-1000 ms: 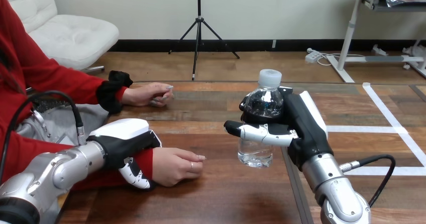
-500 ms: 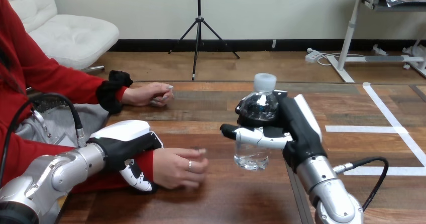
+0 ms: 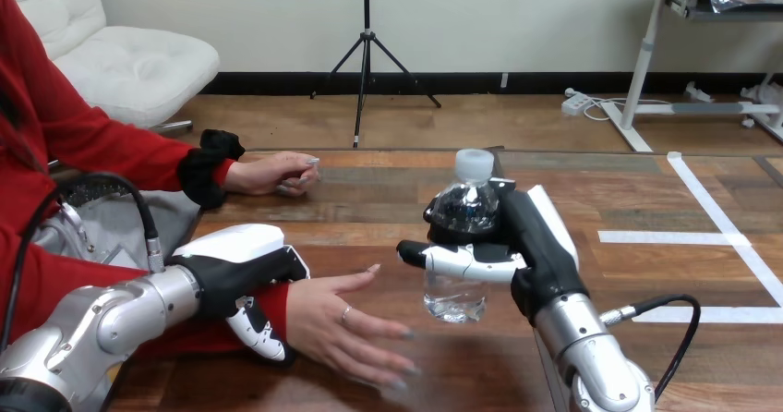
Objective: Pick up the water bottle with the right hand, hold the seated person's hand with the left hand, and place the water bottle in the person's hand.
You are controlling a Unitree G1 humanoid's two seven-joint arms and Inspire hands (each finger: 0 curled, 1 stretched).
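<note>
Water bottle (image 3: pixel 453 294) gripped by right robot hand (image 3: pixel 536 246), left robot hand (image 3: pixel 235 266) clasps person's wrist (image 3: pixel 290 309); lower it upright into the open palm (image 3: pixel 340 324)

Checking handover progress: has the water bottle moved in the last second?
Yes. The water bottle, gripped by the right robot hand, has shifted left and down, farther from the white tape lines and nearer the person's open hand.

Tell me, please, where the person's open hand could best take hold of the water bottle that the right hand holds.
Probably the clear lower body of the water bottle, approached from the view's left. The bottle is upright, and the right hand wraps its upper half, thumb across the front. The bare lower part faces the person's hand, which lies open just left of it.
</note>
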